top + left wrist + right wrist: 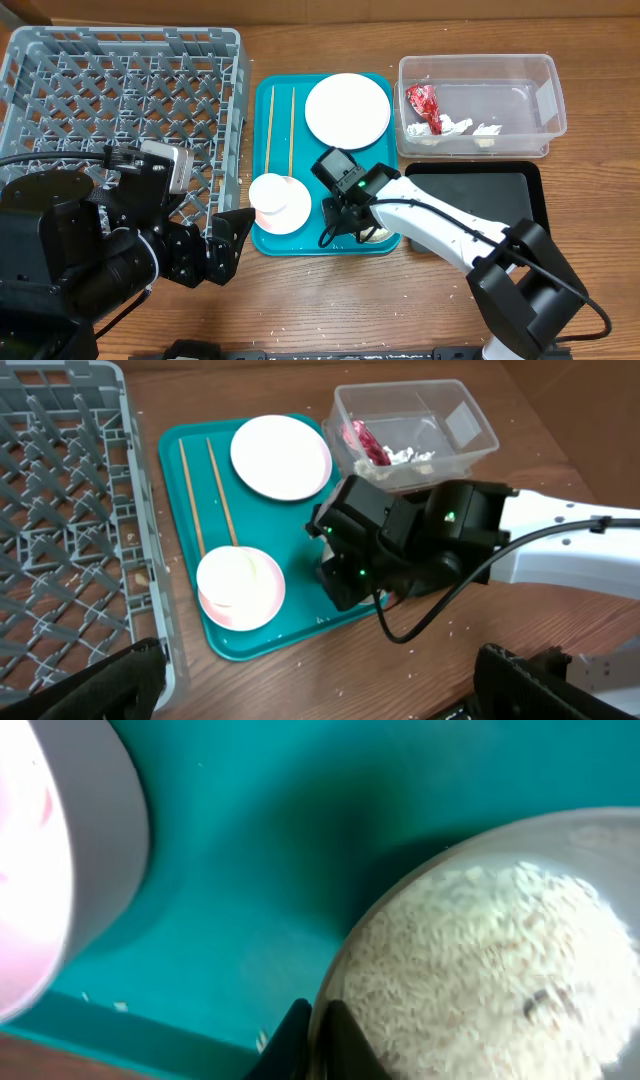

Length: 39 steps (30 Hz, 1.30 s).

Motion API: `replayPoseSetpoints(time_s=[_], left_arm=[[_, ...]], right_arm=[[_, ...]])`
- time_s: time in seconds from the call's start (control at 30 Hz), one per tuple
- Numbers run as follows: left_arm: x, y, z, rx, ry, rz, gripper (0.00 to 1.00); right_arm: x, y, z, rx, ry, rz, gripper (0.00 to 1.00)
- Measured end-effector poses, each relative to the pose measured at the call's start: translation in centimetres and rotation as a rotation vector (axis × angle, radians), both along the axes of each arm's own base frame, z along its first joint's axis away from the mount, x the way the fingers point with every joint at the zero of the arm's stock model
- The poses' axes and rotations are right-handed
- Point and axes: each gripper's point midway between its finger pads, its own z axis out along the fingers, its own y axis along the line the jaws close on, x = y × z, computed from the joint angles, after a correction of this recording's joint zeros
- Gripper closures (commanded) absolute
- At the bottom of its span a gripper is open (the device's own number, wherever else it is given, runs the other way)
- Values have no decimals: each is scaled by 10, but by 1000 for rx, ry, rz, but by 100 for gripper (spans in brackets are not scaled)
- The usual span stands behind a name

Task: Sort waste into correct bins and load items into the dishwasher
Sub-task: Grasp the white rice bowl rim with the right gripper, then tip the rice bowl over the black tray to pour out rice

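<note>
Right wrist view: the right gripper (312, 1038) appears pinched on the rim of the grey-green bowl (590, 845), at the near right corner of the teal tray (250, 840). The bowl is rigid, probably slick, and full of loose rice (470, 990), so carry it level. The small pink bowl (40, 870) crowds it just left. The left gripper (232, 245) is spread and empty.

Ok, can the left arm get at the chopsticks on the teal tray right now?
Probably yes. The chopsticks lie uncovered on the teal tray's left side, nearest the left gripper; only the pink bowl crowds their near ends.
</note>
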Motion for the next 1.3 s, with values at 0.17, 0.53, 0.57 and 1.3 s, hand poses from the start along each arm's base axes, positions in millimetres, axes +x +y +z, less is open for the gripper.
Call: replayPoseSetpoints(time_s=[0.17, 0.53, 0.57, 1.3], left_arm=[[1, 1, 0, 3, -2, 3, 0], [1, 1, 0, 5, -1, 5, 0], [0, 1, 0, 5, -1, 5, 0], [4, 1, -1, 6, 5, 5, 0]], right_arm=[[5, 7, 34, 9, 6, -1, 96], [24, -10, 124, 282, -42, -84, 96], [28, -15, 125, 301, -29, -100, 96], [68, -148, 116, 1170, 54, -351, 96]])
